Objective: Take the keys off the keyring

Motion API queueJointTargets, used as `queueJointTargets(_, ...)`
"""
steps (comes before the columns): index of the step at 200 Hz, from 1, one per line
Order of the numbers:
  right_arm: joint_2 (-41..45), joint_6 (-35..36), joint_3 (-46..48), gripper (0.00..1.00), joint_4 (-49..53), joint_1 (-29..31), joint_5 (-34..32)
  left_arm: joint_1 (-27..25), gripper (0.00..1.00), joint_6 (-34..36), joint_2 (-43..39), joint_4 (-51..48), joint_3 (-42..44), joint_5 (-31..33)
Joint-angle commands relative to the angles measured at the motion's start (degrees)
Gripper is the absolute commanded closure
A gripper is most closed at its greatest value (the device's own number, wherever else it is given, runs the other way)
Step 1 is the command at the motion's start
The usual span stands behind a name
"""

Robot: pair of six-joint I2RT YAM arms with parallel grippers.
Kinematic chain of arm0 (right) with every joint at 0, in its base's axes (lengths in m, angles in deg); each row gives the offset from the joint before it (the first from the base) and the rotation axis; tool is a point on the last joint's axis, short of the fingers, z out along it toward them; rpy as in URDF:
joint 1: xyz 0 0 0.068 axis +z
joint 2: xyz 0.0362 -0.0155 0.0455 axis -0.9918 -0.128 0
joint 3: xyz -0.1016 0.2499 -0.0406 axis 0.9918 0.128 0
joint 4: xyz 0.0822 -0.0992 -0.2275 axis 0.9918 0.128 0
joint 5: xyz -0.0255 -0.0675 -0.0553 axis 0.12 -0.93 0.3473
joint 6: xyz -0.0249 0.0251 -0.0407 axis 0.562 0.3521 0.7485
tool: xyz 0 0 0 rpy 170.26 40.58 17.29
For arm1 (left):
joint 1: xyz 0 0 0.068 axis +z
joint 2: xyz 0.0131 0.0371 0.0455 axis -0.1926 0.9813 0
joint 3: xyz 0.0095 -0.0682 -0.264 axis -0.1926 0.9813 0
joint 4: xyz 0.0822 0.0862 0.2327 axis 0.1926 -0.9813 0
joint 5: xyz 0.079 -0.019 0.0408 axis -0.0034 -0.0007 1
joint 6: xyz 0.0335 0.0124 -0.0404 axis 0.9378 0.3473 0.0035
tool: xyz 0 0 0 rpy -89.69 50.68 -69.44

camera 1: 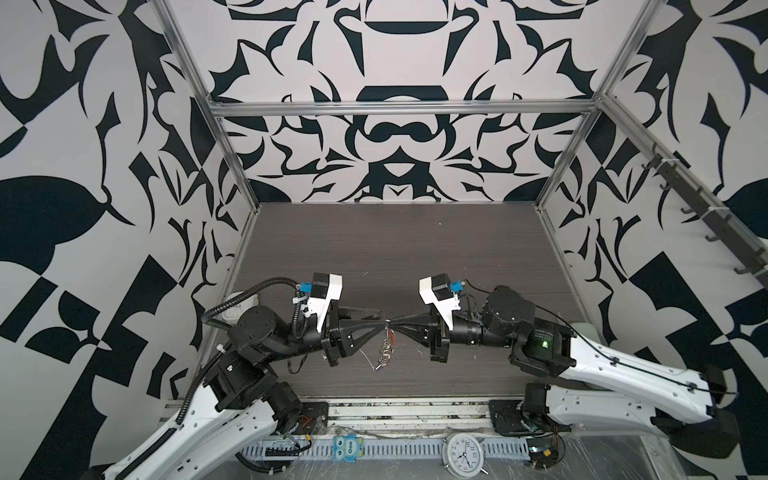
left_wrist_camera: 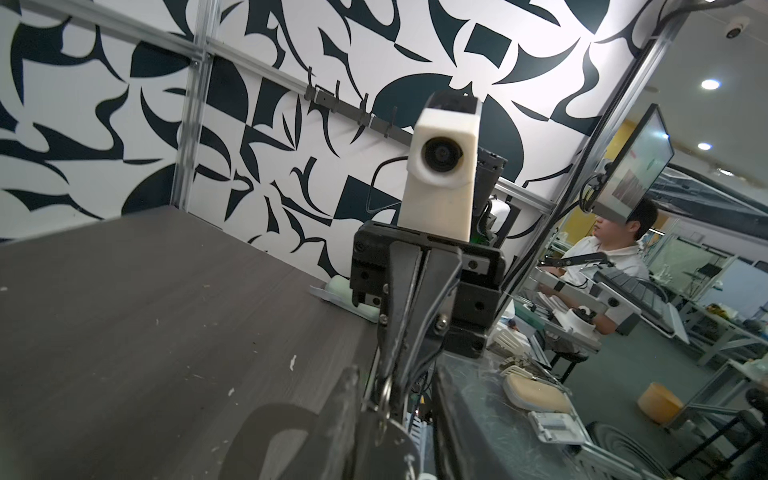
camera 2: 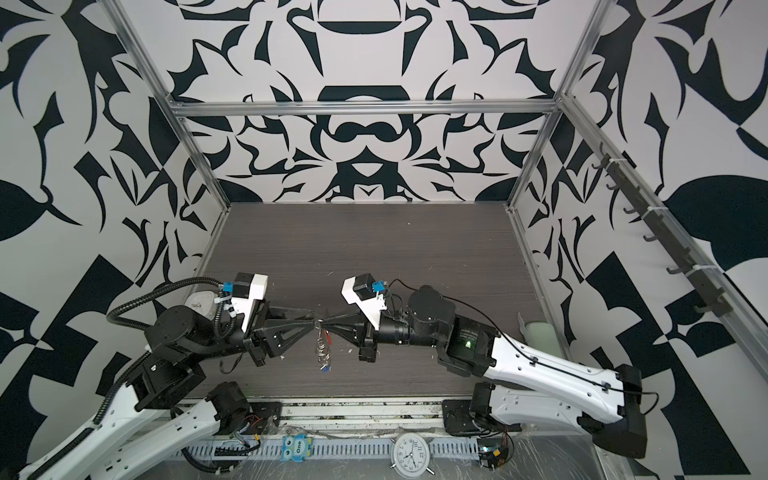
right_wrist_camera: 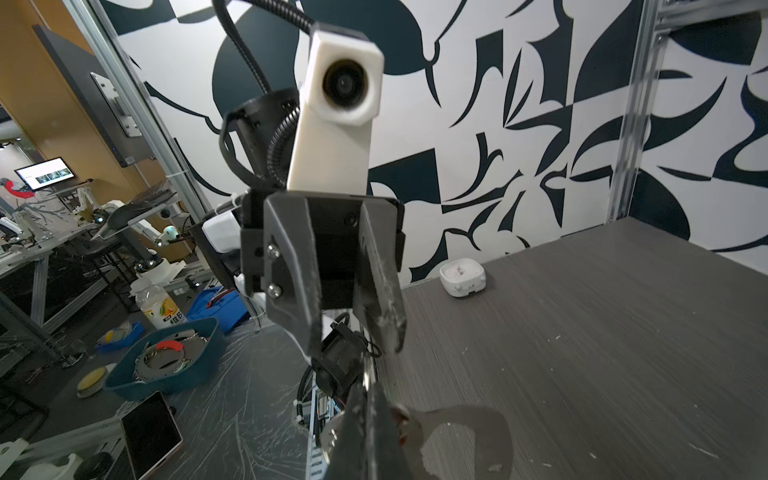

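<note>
while the right gripper clamps the keyring, the left gripper gapes beside its top; unhooking seems in hand; next, close the left gripper there and open the right.

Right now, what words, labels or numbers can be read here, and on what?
"One": small blue owl-shaped figure on the front rail.
"12" and the other hour numerals: dial of the round white alarm clock.
Label on the clear plastic bottle outside the cell: too blurred to read.
Print on the right arm's black housing: too small.

Keyring dangling mid-air, red-tag key top, blue-tag key btm.
</note>
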Motion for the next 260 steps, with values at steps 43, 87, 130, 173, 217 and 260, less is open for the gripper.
queueJointTargets(43, 0.6, 1.0, -7.0, 1.00, 7.9, -3.4, 7.2, -0.1, 0.67, 4.7, 3.7, -16.0, -8.1, 1.4)
queueJointTargets(87, -0.6, 1.9, -10.4, 1.00, 12.5, -4.4, 9.5, -0.1, 0.67, 7.0, 7.6, -20.8, -11.4, -0.8)
queueJointTargets(130, -1.5, 1.6, -10.5, 1.00, 12.7, -4.4, 10.4, -0.1, 0.72, 7.5, 9.0, -21.2, -12.1, -1.9)
queueJointTargets(173, -2.3, 1.7, -11.5, 1.00, 13.7, -4.8, 10.6, -0.1, 0.78, 8.6, 10.0, -23.5, -13.8, -2.3)
queueJointTargets(217, -2.7, 1.7, -11.8, 1.00, 14.2, -5.4, 10.7, -0.1, 0.82, 9.5, 11.6, -25.5, -15.4, -3.1)
queueJointTargets(260, -2.5, 1.7, -11.8, 1.00, 14.3, -5.7, 10.6, -0.1, 0.86, 9.8, 12.0, -26.7, -15.8, -2.7)
